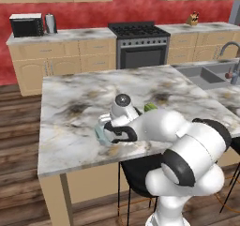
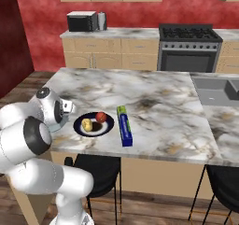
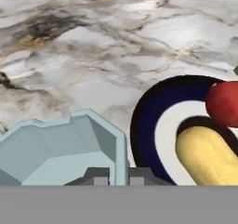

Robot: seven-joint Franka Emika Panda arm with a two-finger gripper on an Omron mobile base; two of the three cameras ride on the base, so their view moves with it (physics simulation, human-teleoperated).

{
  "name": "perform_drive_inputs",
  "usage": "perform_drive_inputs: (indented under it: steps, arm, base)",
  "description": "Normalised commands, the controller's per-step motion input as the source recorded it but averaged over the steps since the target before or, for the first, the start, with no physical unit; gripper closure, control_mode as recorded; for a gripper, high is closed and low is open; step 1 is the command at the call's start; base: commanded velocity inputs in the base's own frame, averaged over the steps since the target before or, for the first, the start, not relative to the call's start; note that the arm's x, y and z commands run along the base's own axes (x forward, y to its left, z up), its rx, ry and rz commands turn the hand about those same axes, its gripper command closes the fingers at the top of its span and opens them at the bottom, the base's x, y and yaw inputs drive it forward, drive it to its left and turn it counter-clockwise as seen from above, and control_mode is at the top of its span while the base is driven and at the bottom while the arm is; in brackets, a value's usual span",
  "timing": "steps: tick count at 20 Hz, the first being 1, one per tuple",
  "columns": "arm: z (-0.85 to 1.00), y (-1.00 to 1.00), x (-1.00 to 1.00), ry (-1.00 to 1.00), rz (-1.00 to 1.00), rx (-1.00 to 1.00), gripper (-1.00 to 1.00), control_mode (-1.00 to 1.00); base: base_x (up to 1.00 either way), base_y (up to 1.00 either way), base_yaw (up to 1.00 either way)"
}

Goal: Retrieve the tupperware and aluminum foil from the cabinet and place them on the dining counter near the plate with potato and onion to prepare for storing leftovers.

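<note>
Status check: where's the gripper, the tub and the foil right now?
Gripper low over dining counter, fingertips astride tupperware rim, grip unclear. Tupperware beside plate with potato and onion. Aluminum foil already down beyond plate. Nothing in the way.

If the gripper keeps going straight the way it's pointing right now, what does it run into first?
Most likely the tupperware: in the hand view the gripper straddles its near rim, with the dining counter beyond. The plate lies just beside that line. Depth is hard to judge.
</note>
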Motion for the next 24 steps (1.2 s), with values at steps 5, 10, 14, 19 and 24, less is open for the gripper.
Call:
perform_drive_inputs:
  steps: [5, 10, 14, 19, 24]
  arm:
    - [-0.49, 0.00, 0.48, 0.00, 0.00, 0.00, 1.00, -1.00]
    - [-0.38, 0.26, 0.49, 0.00, -0.01, 0.00, 1.00, -1.00]
    - [-0.26, 0.49, 0.43, 0.00, -0.07, 0.00, 1.00, -1.00]
    - [-0.36, 0.33, 0.43, 0.00, -0.13, 0.00, -1.00, -1.00]
    - [0.07, 0.08, 0.21, 0.00, -0.15, 0.00, -1.00, -1.00]
  base:
    - [0.00, 0.00, 0.00]
    - [0.00, 0.00, 0.00]
    - [0.00, 0.00, 0.00]
    - [0.00, 0.00, 0.00]
    - [0.00, 0.00, 0.00]
